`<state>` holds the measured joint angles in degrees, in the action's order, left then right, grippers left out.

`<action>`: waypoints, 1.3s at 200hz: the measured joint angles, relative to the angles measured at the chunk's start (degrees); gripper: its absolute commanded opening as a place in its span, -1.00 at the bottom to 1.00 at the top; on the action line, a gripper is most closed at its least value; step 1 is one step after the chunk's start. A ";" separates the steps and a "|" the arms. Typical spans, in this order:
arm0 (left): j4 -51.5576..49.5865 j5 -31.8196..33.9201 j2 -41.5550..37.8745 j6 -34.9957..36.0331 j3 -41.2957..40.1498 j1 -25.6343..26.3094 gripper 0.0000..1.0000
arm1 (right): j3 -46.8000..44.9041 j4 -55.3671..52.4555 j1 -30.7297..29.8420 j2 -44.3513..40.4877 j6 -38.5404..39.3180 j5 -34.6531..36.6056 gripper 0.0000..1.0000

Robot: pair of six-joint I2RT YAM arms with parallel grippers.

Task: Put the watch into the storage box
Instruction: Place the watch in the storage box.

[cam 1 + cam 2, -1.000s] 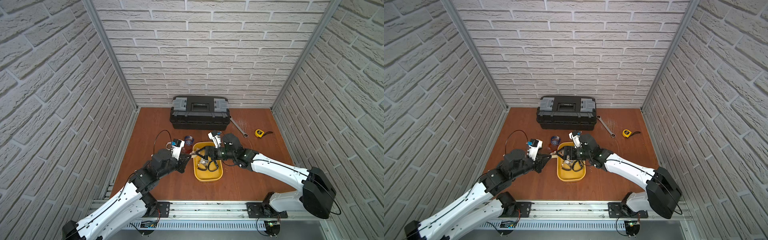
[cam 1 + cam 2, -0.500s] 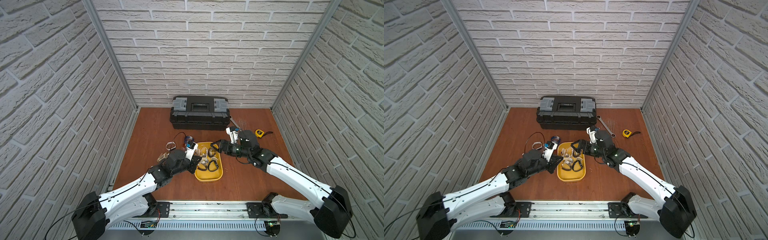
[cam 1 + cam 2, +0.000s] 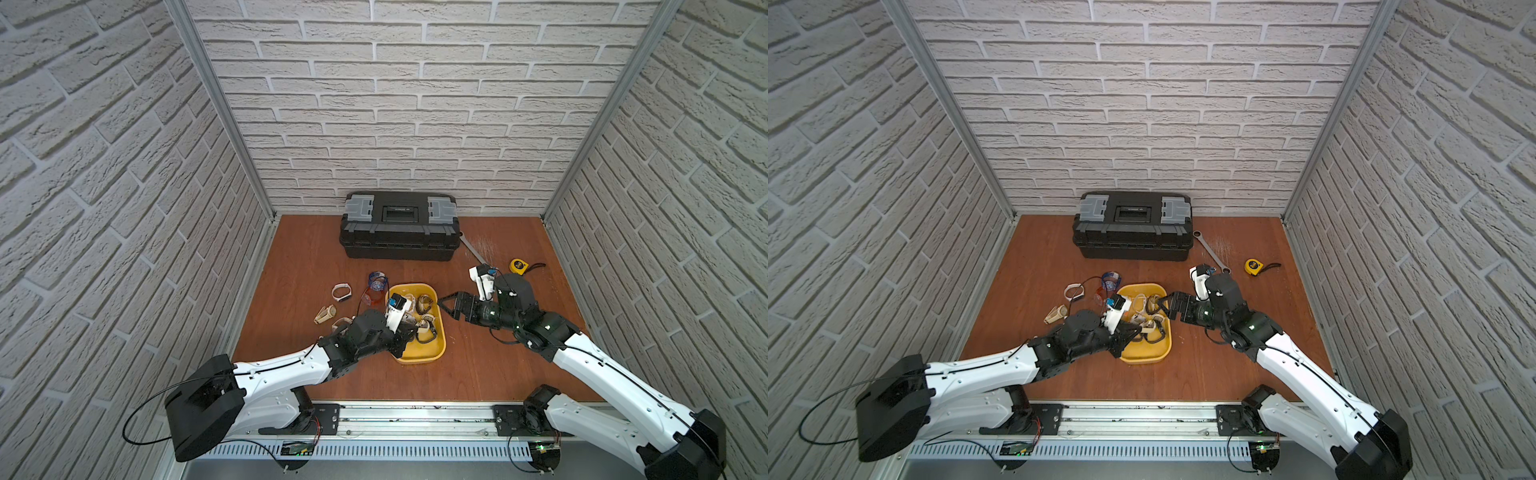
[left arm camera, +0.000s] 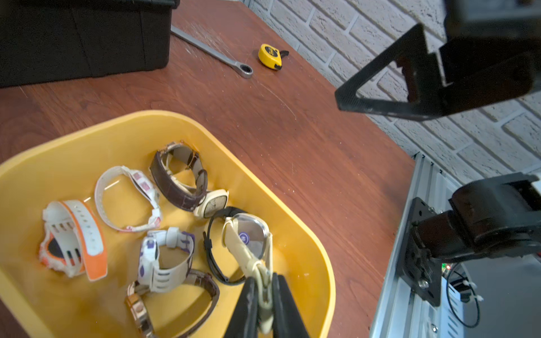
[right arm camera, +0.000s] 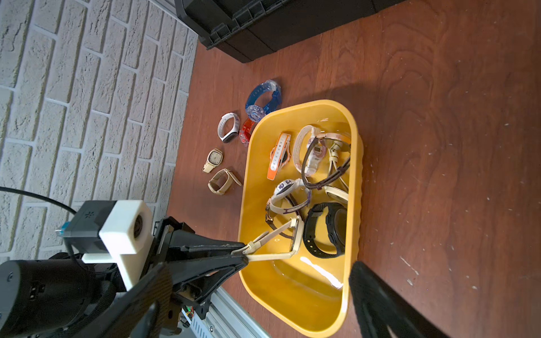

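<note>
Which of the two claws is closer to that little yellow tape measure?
The right gripper: open beside the storage box, on the side toward the tape measure. The left gripper is farther, over the box, shut on a cream watch.

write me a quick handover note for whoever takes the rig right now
Left gripper: shut on the strap of a cream watch, held low over the storage box, not released.
Right gripper: open, empty, beside the box.
Done: several watches lie in the box.
Left: release, then the white watch, blue watch, red watch, square-faced watch and beige watch on the table.
</note>
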<state>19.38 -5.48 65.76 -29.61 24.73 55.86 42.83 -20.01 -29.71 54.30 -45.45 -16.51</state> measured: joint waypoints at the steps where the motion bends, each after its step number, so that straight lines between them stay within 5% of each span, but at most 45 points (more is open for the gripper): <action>1: 0.00 0.02 0.02 -0.04 -0.02 0.04 -0.74 | 0.00 -0.02 0.00 0.00 0.00 0.00 0.92; 182: 11.32 -1.88 14.64 -2.60 -0.68 3.19 -0.62 | 0.00 -0.79 0.26 0.46 2.38 0.42 0.93; 260: 8.07 -0.98 10.45 -3.82 -0.74 3.43 0.24 | -0.33 -1.68 0.28 0.46 2.86 0.68 0.94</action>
<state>27.44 -6.46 76.20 -33.43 23.99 59.29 42.50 -21.69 -29.43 54.76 -42.59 -15.84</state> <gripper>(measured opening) 0.570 0.970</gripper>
